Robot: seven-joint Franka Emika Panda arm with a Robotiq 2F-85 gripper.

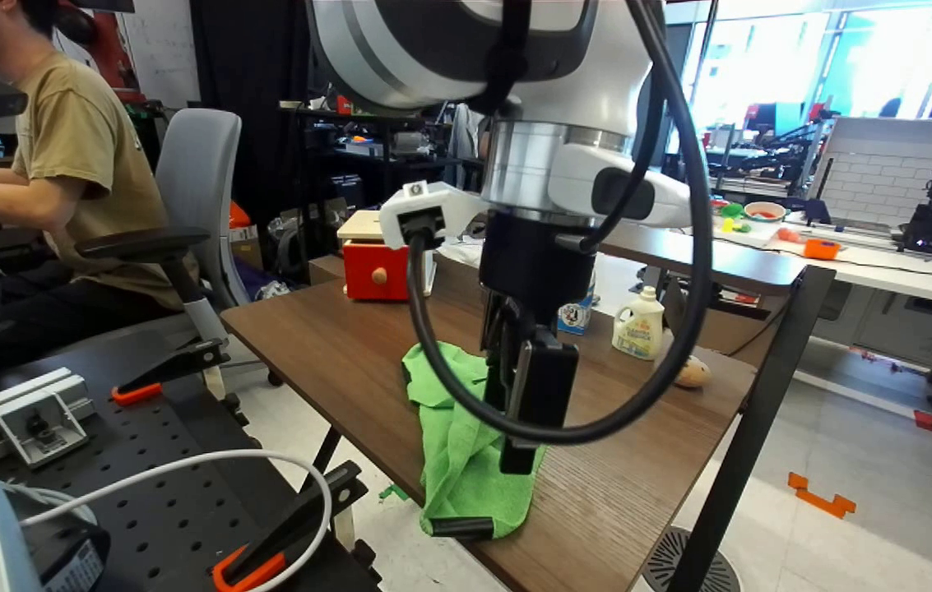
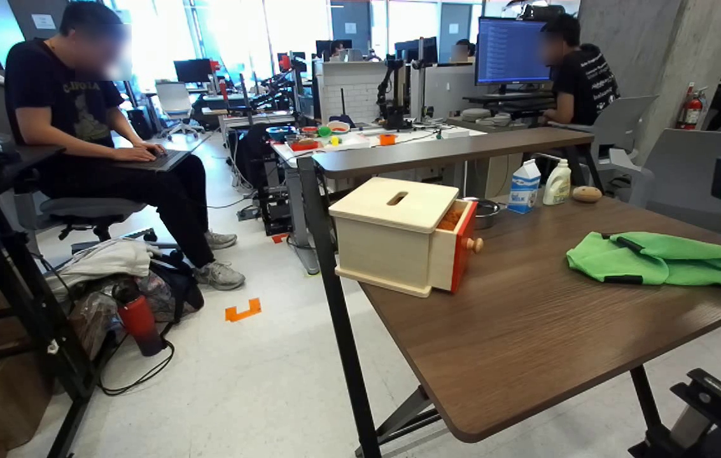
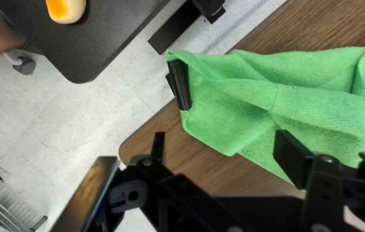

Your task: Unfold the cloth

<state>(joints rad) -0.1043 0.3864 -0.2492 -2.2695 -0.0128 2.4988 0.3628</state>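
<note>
Cloth (image 3: 282, 101) lies rumpled near wide-spread jaws, and a carton (image 2: 524, 183) on the same table (image 2: 500, 356) reads "MILK".

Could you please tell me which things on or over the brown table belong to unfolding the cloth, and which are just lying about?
For the job:
green cloth, lying in folds
end effector, open

Just lying about:
wooden box
blue-and-white milk carton
pale bottle
metal bowl
tan, potato-like object

Showing "MILK" on a blue-and-white carton (image 2: 524, 187), showing blurred print on a cream bottle (image 1: 638, 329), on a dark T-shirt (image 2: 80, 108)
</note>
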